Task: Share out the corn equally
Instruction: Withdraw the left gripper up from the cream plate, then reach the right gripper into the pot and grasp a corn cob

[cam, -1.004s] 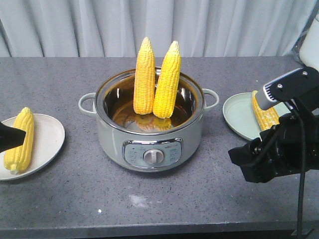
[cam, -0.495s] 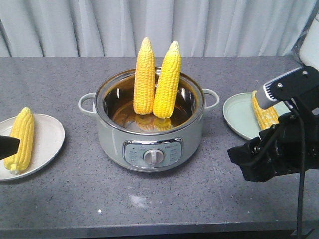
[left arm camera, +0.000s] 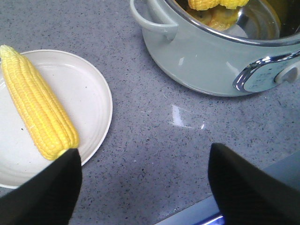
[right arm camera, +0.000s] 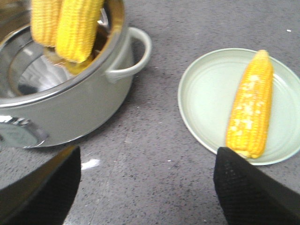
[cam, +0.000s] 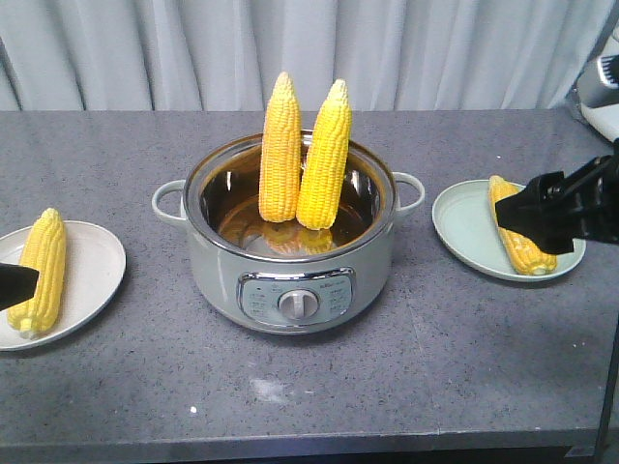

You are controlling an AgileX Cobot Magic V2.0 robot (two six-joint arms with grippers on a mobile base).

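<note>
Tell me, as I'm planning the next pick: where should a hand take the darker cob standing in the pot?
Probably its upper half, above the pot rim, from above on the left. The darker cob stands nearly upright, base sunk inside the pot, the paler cob leaning close on its right.

Front view wide, 2 wrist views close — sharing the pot [cam: 218, 275].

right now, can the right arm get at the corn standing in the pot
Probably yes. The right gripper is open and empty near the green plate, the pot has no lid, and both cobs stand upright with their tips above its rim, nothing lying between.
</note>
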